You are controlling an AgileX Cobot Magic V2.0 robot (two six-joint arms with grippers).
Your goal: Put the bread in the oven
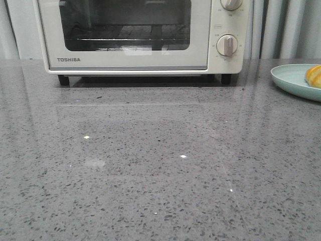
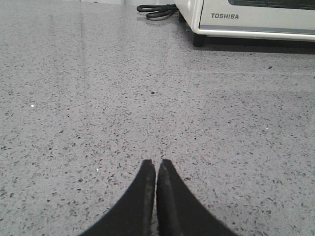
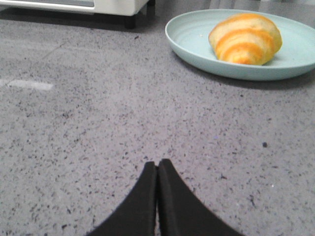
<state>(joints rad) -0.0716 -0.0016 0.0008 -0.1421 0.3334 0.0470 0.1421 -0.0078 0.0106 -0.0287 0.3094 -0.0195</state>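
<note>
The cream-white TOSHIBA oven (image 1: 135,35) stands at the back of the table with its glass door closed. It also shows in the left wrist view (image 2: 256,19) and, as a corner, in the right wrist view (image 3: 98,6). The golden-orange striped bread (image 3: 245,38) lies on a pale blue plate (image 3: 197,44) at the far right; the front view shows only its edge (image 1: 314,76). My left gripper (image 2: 156,162) is shut and empty, low over the bare table short of the oven. My right gripper (image 3: 157,163) is shut and empty, short of the plate. Neither gripper shows in the front view.
The plate (image 1: 288,78) is cut off by the right edge of the front view. A black cable (image 2: 156,11) lies coiled beside the oven's left side. The grey speckled table (image 1: 160,165) stretches from the oven to the front.
</note>
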